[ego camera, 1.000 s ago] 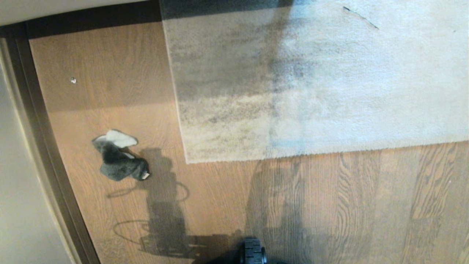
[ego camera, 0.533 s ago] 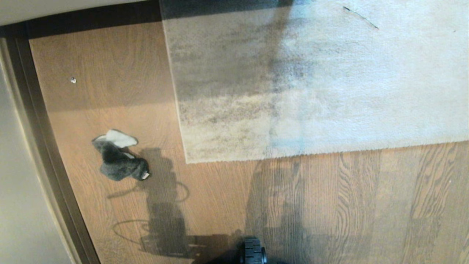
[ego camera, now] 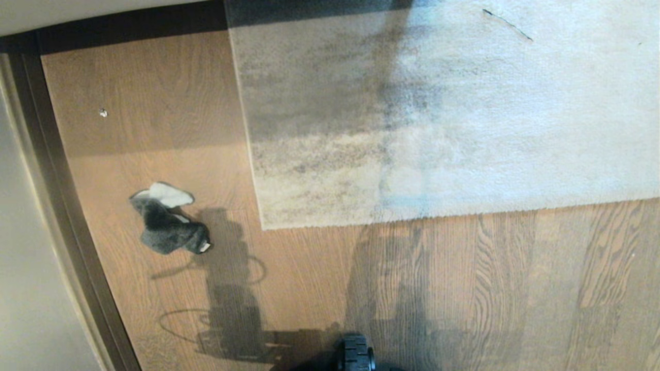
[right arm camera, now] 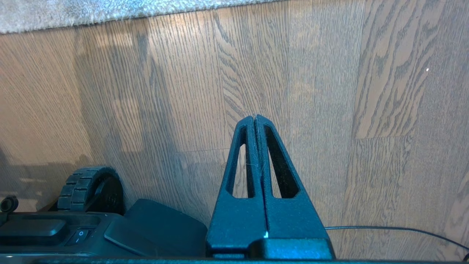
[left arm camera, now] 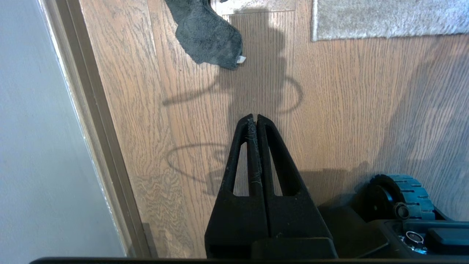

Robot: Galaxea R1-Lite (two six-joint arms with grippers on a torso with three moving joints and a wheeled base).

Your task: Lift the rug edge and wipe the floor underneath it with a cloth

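A dark skirting strip (ego camera: pixel 77 216) is seen along the left of the floor (ego camera: pixel 464 288), with a pale wall (ego camera: pixel 26 257) beyond it. A small pale speck (ego camera: pixel 103 113) lies on the planks well apart from everything else. A black wheel (ego camera: pixel 356 354) of the base shows at the near edge of the head view, and a thin black cable (right arm camera: pixel 395 231) trails over the planks in the right wrist view. Nothing is found lying between the cloth (ego camera: pixel 167 219) and the rug edge (ego camera: pixel 412 219).

The cloth is crumpled on the bare planks, left of the rug's near corner; its dark grey fuzzy face is mostly shown, with a lighter fold at the far end. The rug edge lies flat on the floor, pale grey with darker mottling.

The left gripper (left arm camera: pixel 255 118) and right gripper (right arm camera: pixel 254 118) are held above the floor, both with jaws pressed together on nothing.
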